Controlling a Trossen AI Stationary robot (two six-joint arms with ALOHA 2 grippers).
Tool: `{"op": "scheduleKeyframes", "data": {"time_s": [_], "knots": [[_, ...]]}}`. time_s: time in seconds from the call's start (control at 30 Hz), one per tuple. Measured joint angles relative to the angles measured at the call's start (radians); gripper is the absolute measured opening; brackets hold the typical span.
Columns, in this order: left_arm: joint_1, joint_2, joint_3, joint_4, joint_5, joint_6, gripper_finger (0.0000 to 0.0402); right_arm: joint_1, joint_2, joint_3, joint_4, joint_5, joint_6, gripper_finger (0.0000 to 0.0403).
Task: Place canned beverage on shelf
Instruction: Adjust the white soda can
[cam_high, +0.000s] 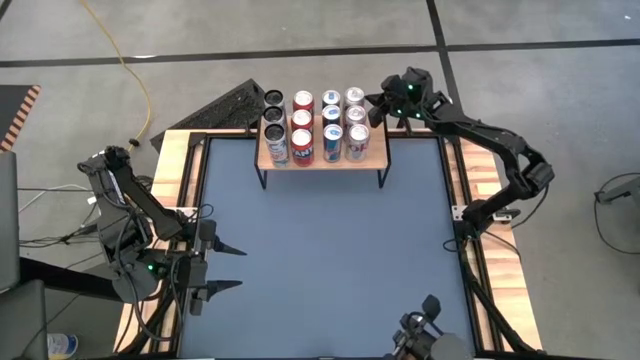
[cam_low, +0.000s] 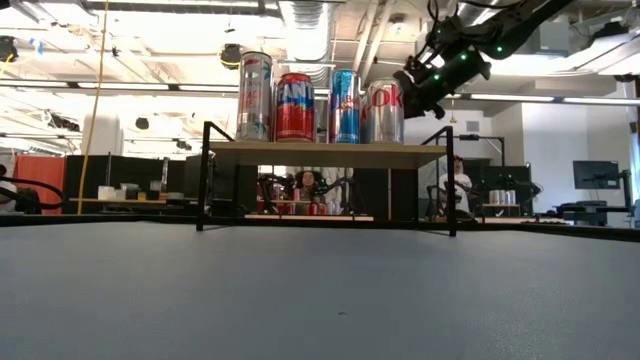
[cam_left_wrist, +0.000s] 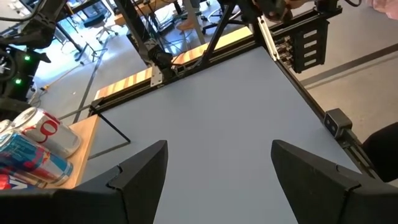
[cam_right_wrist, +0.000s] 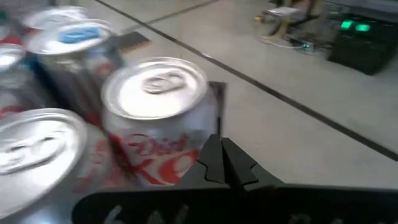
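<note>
we see the shelf (cam_high: 322, 160) at the table's far edge fully stocked with cans, the silver diet-cola can (cam_right_wrist: 158, 118) in its back right corner — the placing looks done. our right gripper (cam_high: 385, 101) hovers beside that can, pinched tight and empty, so next it must back away without nudging anything, while the left gripper (cam_high: 228, 267) waits spread wide, holding nothing, near the table's left edge.

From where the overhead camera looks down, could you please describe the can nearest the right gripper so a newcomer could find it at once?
Start at the shelf, the wooden rack at the table's far edge, carrying three rows of four cans. Go to its right-hand column, beside the shut right gripper. The silver Diet Coke can is that column's back can, the closest to the gripper.
</note>
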Motion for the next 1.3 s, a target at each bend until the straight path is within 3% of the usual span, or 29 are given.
{"op": "scheduleKeyframes", "data": {"time_s": [0.13,0.3,0.47,0.6,0.87,1.1,1.3], "knots": [[0.000,0.000,0.000,0.000,0.000,-0.007,0.0275,0.013,-0.035,0.000,-0.054,0.107,-0.016,0.0000],[0.000,0.000,0.000,0.000,0.001,-0.015,0.0275,0.045,-0.158,-0.001,-0.258,0.117,-0.011,0.0000],[0.000,0.000,0.000,0.000,0.002,-0.025,0.0275,0.152,-0.286,-0.036,-0.417,0.145,0.009,0.0000],[0.000,0.000,0.000,0.000,0.003,-0.015,0.0275,0.254,-0.334,-0.082,-0.386,0.193,0.050,0.0000],[0.000,0.000,0.000,0.001,0.019,-0.027,0.0275,0.375,-0.283,-0.094,-0.376,0.278,0.074,0.0000],[0.000,0.000,0.000,0.001,0.054,-0.028,0.0275,0.400,-0.231,-0.095,-0.379,0.352,0.081,0.0000],[0.000,0.000,0.000,0.001,0.054,-0.030,0.0275,0.395,-0.275,-0.095,-0.394,0.435,0.081,0.0000]]}}
